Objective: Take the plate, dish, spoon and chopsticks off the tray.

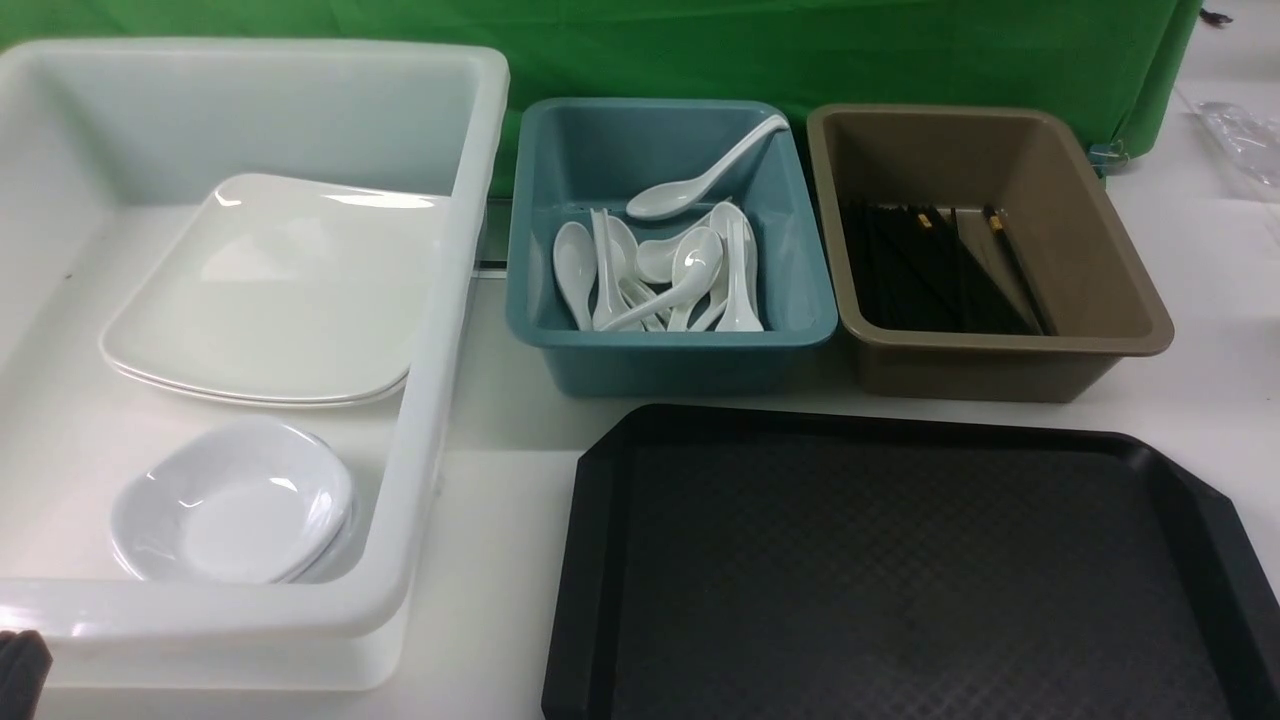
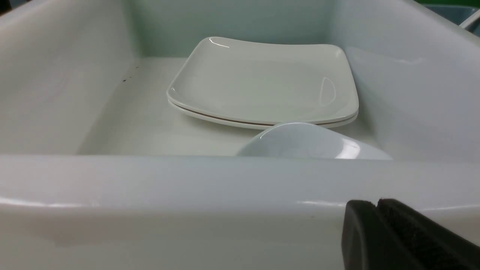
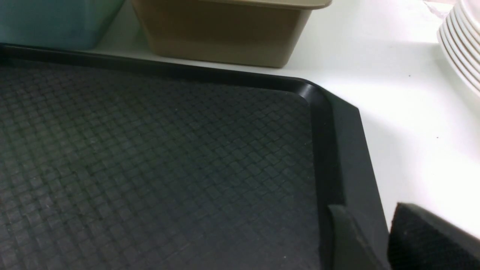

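Note:
The black tray (image 1: 900, 560) lies at the front right with nothing on it; it also fills the right wrist view (image 3: 150, 168). Two stacked large white square plates (image 1: 280, 290) and small white dishes (image 1: 235, 505) lie in the white tub (image 1: 440, 330). Spoons (image 1: 660, 275) lie in the blue tub (image 1: 680, 360), one (image 1: 700, 180) leaning on its wall. Black chopsticks (image 1: 930, 270) lie in the brown tub (image 1: 1000, 365). My left gripper (image 2: 376, 204) is shut and empty, outside the white tub's near wall. My right gripper (image 3: 369, 215) is open and empty over the tray's right rim.
The three tubs stand in a row behind and left of the tray on a white table. A stack of white dishes (image 3: 463, 48) stands on the table right of the tray. A green cloth (image 1: 800, 50) hangs at the back.

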